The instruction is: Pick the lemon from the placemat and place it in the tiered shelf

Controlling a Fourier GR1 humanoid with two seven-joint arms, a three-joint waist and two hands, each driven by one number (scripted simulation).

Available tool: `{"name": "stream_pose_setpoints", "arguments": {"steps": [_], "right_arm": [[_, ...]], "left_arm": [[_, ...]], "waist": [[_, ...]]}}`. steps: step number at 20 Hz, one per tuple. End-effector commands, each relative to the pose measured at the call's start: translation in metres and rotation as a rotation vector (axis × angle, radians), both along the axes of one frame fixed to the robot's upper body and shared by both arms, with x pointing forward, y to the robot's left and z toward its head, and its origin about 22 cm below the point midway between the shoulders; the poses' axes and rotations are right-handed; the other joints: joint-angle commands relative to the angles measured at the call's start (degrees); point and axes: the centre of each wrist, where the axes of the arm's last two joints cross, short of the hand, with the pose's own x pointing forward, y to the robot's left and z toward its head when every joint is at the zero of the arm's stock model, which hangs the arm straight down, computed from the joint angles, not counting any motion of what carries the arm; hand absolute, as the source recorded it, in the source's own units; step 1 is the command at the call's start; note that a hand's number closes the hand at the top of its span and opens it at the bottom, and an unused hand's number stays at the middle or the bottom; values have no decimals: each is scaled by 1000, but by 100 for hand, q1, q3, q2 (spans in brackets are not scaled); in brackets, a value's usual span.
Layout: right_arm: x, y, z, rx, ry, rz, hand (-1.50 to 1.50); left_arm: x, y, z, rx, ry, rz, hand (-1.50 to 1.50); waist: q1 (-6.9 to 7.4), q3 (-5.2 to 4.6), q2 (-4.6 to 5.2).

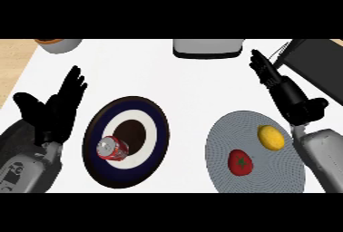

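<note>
Head view: lemon [271, 137] is lying on grey round placemat [231, 136], near its right edge, untouched. Red tomato [240, 162] is sitting beside it, lower left. Right hand [271, 74] is being held above placemat, fingers straight, holding nothing. Dark shape [315, 61] at upper right is possibly tiered shelf. Left hand [57, 106] is resting open beside dark plate [107, 174] bearing red can [112, 148].

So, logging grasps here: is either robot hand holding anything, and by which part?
Nothing is held. The left robot hand and right robot hand are open; the lemon lies on the placemat.
</note>
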Motion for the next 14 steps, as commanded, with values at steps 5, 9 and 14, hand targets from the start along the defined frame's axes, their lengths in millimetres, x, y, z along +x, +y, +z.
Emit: {"name": "stream_pose_setpoints", "arguments": {"steps": [5, 9, 14], "right_arm": [[-4, -117, -8, 155, 120, -139, -150], [-26, -154, -16, -190, 147, -415, 150], [-48, -155, -93, 45, 47, -792, -150]], "left_arm": [[-5, -15, -24, 148, -85, -124, 0], [-6, -9, -20, 137, -59, -113, 0], [-16, -31, -37, 127, -72, -195, 0]], "waist": [[-99, -169, -81], [-359, -288, 31], [-55, -145, -28]]}}
